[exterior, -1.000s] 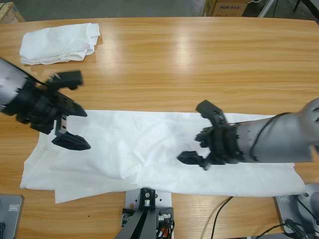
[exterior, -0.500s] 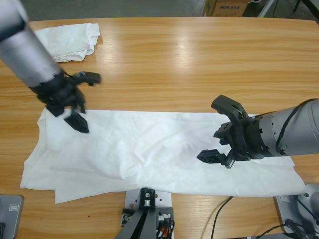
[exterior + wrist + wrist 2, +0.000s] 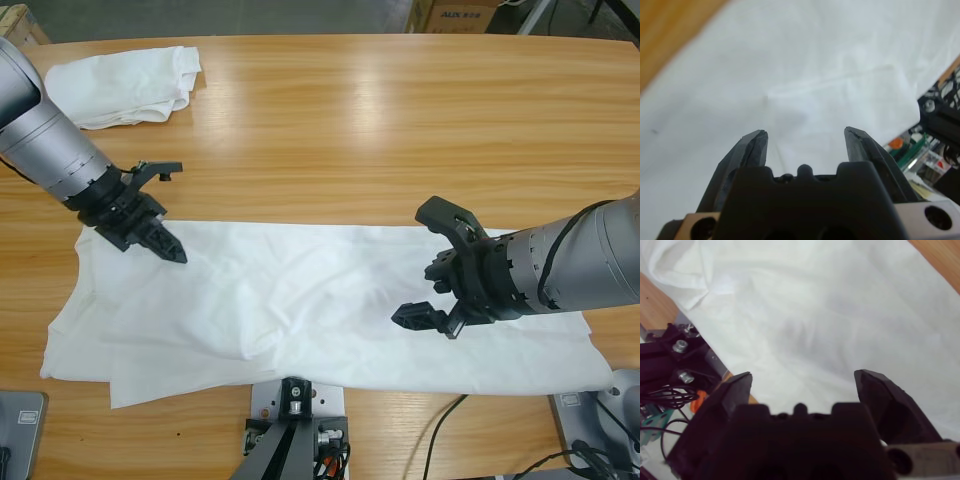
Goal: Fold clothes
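Held apart, both pairs of fingers hang empty over the shirt [image 3: 330,300], which lies wide, white and wrinkled along the tabletop's [image 3: 400,130] near edge. Left gripper [image 3: 165,205] angles down at its upper left corner; right gripper [image 3: 430,265] hovers right of middle. A folded bundle [image 3: 120,85] sits far left.

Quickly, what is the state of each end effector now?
Left end effector: open, holding nothing, over the T-shirt.
Right end effector: open, holding nothing.
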Controlling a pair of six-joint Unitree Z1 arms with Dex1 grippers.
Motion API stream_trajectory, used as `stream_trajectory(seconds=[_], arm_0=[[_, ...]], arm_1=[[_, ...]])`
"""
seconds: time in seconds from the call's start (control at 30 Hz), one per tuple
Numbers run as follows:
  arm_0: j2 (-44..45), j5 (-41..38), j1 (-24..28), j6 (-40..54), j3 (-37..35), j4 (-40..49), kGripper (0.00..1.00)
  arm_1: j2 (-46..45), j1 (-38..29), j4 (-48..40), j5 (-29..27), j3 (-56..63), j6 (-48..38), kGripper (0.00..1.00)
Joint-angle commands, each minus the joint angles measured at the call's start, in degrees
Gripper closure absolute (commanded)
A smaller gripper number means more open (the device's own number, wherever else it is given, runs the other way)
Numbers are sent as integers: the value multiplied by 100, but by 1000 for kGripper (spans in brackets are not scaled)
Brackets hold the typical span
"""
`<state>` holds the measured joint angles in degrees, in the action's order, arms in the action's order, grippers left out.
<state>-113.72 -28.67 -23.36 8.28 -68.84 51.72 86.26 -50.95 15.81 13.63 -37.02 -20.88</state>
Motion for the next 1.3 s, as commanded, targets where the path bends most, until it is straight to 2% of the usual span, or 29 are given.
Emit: stream_trajectory(seconds=[0.03, 0.27, 0.33, 0.4, 0.5, 0.53, 0.57, 0.6, 0.63, 0.97, 1.1, 1.3], arm_0=[[-451, 15, 60, -125, 245, -261, 373], [-536, -107, 42, -104, 406, -266, 392], [-529, -130, 42, -91, 406, -266, 473], [-490, -128, 42, -81, 426, -340, 503], [-441, -130, 27, -81, 433, -440, 633], [-416, -128, 14, -79, 433, -444, 643], [-393, -130, 4, -70, 433, -444, 705], [-367, -128, -9, -63, 435, -444, 929], [-346, -123, -19, -63, 447, -444, 1000], [-462, -409, -67, 5, 503, -426, 1000], [-251, -330, -14, -40, 554, -426, 1000], [596, -137, 1071, -673, 623, -470, 1000]], arm_1=[[49, 85, -103, 89, -33, -77, 153], [75, 217, -208, 108, -28, -102, 152], [102, 220, -228, 122, 4, -109, 152], [102, 217, -249, 131, 20, -114, 155], [100, 218, -272, 143, 20, -125, 152], [107, 217, -272, 157, 23, -127, 155], [119, 222, -286, 175, 30, -127, 154], [140, 218, -326, 189, 44, -132, 155], [160, 217, -365, 192, 60, -143, 155], [190, 218, -461, 184, 99, -206, 156], [190, 220, -521, 192, 101, -236, 156], [234, 220, -671, 201, 118, -283, 156]])
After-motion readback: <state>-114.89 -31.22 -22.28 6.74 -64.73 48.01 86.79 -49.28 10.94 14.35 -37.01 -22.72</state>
